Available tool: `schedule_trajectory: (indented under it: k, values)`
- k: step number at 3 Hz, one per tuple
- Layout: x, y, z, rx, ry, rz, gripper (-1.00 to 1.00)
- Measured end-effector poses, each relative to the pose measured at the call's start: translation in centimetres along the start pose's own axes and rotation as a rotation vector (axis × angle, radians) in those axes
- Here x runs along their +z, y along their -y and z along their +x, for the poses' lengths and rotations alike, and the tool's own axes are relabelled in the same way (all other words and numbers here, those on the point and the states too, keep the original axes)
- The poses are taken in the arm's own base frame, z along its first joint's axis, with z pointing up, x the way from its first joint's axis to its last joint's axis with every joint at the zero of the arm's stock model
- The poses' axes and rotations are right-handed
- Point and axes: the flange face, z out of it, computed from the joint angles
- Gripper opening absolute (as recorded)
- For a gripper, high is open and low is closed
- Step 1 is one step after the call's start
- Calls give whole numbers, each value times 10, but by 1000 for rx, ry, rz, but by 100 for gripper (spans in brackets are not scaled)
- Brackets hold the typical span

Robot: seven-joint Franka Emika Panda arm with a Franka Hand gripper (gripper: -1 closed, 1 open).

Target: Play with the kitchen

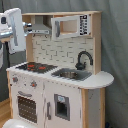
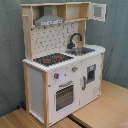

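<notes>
The kitchen is a white and light-wood toy unit, seen in both exterior views, kitchen. It has a black-red stovetop, a grey hood, a black faucet over a sink, and an oven door. In the second exterior view the stovetop, faucet and oven door face me. My white arm reaches in from the first exterior view's left at hood height, with the gripper beside the kitchen's left post. The arm is out of the second exterior view.
The kitchen stands on a light wooden surface before a grey curtain. An upper cupboard door hangs open at the second exterior view's right. A white rounded object lies at the first exterior view's bottom left.
</notes>
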Motion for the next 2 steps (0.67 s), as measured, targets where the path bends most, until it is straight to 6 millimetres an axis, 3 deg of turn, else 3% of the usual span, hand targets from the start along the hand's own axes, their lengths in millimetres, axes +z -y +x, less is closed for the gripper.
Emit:
schedule_trajectory:
  k: [1,2]
  values:
    - [17,-23,-8,-3,-9,7,-100]
    - [42,-23,-16,-12,-20,43,-100]
